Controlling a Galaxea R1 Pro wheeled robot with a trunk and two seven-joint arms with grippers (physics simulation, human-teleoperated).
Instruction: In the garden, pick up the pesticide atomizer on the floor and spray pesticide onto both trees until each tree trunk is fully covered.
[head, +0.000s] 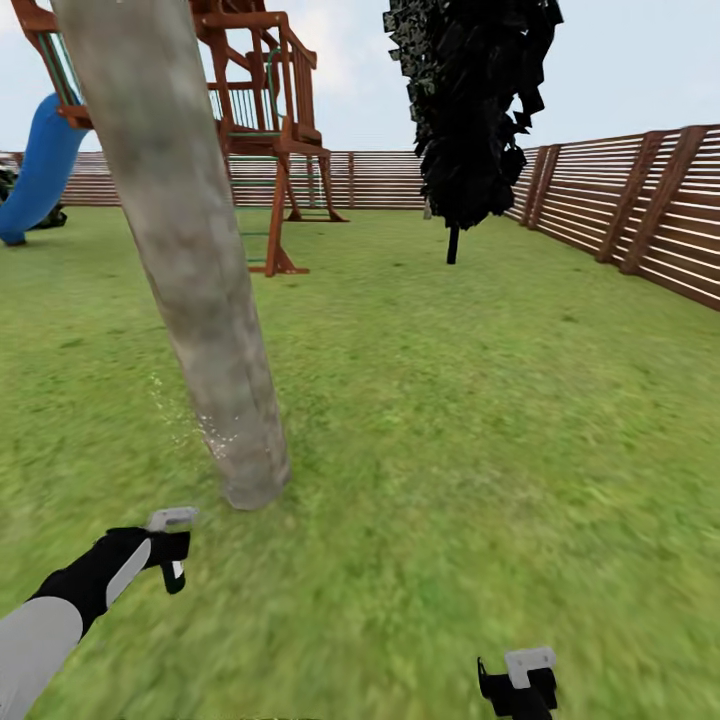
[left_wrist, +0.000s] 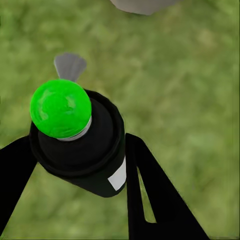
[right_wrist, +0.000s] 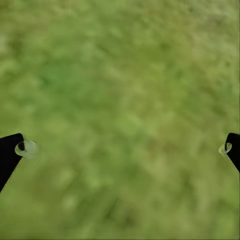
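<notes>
Gripping the pesticide atomizer (left_wrist: 80, 145), the left gripper (left_wrist: 75, 165) has its two black fingers (left_wrist: 150, 190) closed against the sides of the bottle's dark body; a bright green round cap tops it, and a small grey nozzle piece juts out beyond the cap. From the head view, that left gripper (head: 165, 550) hangs low over the lawn (head: 450, 420), just short of the base of the tree trunk (head: 200, 270), and the atomizer's grey tip (head: 172, 518) points toward the trunk. Fine white specks of pesticide (head: 205, 425) dot the lower bark and the air just beside it on the gripper's side; how far up the trunk they reach is hard to make out. The right gripper (head: 520, 685) sits well apart from the trunk, its fingers (right_wrist: 10, 152) spread wide over bare grass, holding nothing. Beyond the trunk stand a wooden play tower (head: 265, 110) with a blue slide (head: 40, 165), a black conifer (head: 475, 110) and the slatted fence (head: 620, 200).
</notes>
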